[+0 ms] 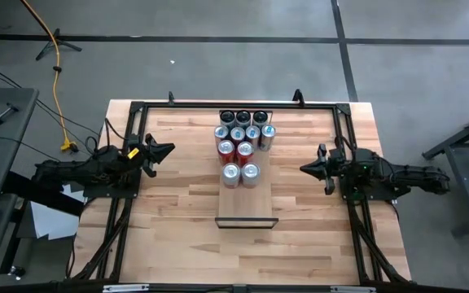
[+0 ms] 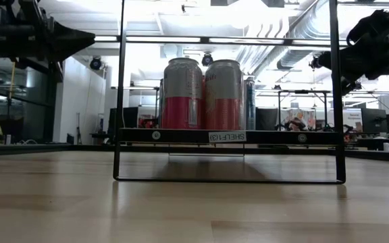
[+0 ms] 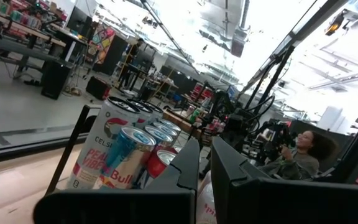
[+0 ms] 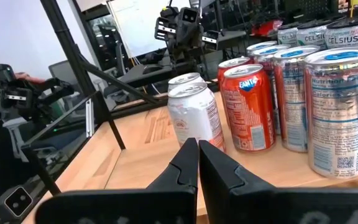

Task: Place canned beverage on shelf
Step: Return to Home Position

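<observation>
The shelf (image 1: 247, 208), a long pale plank with a dark frame at its near end, lies in the middle of the table. Several cans (image 1: 243, 140) stand upright on its far half; two silver ones (image 1: 241, 173) are nearest, with red ones (image 1: 235, 150) behind them. In the low view these two cans (image 2: 202, 94) stand on the raised board (image 2: 289, 136). My left gripper (image 1: 169, 150) hovers shut to the left of the cans, pointing at them. My right gripper (image 1: 303, 168) hovers shut to their right, fingers (image 4: 197, 146) aimed at the silver cans (image 4: 194, 115). Neither touches anything.
A black metal frame (image 1: 129, 122) runs along the table's left, far and right edges. The shelf's near half and the wooden tabletop (image 1: 177, 236) around it are bare. A person (image 3: 303, 149) sits in the room beyond the table.
</observation>
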Motion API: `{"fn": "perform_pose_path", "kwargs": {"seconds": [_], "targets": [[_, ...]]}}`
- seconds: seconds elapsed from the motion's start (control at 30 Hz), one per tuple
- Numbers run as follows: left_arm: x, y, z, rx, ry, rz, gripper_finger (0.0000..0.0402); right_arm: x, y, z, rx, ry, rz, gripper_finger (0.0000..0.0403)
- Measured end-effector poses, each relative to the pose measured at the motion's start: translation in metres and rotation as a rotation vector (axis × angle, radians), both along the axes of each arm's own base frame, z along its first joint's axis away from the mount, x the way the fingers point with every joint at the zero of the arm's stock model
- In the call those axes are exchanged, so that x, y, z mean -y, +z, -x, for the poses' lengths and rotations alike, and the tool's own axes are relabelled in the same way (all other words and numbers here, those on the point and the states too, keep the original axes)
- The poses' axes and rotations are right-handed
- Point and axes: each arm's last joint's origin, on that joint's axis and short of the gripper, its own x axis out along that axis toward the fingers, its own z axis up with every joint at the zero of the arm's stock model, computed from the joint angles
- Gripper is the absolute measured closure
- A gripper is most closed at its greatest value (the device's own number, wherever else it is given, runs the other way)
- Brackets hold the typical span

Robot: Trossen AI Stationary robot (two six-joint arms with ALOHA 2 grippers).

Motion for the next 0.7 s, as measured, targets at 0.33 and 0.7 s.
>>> {"fn": "perform_pose_path", "kwargs": {"seconds": [0.33, 0.7], "targets": [[0.0, -0.011, -0.002, -0.124, 0.0, 0.004, 0.0401, 0.0, 0.004, 0.002, 0.049, 0.002, 0.004, 0.0403], [0.0, -0.016, -0.002, -0.17, -0.011, 0.004, 0.0401, 0.0, 0.003, 0.002, 0.029, 0.002, 0.003, 0.0403]]}}
